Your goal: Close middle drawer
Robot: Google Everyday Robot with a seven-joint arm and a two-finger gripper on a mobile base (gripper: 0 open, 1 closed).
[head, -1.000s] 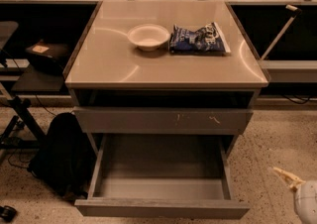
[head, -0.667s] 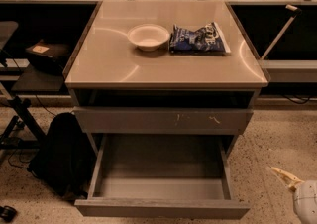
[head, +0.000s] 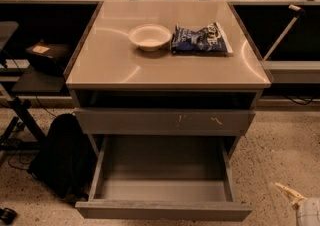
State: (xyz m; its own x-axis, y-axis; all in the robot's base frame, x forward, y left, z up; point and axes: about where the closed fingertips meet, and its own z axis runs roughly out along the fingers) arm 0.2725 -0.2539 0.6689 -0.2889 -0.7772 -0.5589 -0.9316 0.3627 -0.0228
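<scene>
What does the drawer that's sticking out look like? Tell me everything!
The drawer is a wide grey box, maybe painted metal, with a plain flat front and no handle. It is pulled far out and sits level, under the scratched drawer front. Nothing shows inside its tray. Nothing touches it; the gripper is apart, near the view's bottom right corner.
</scene>
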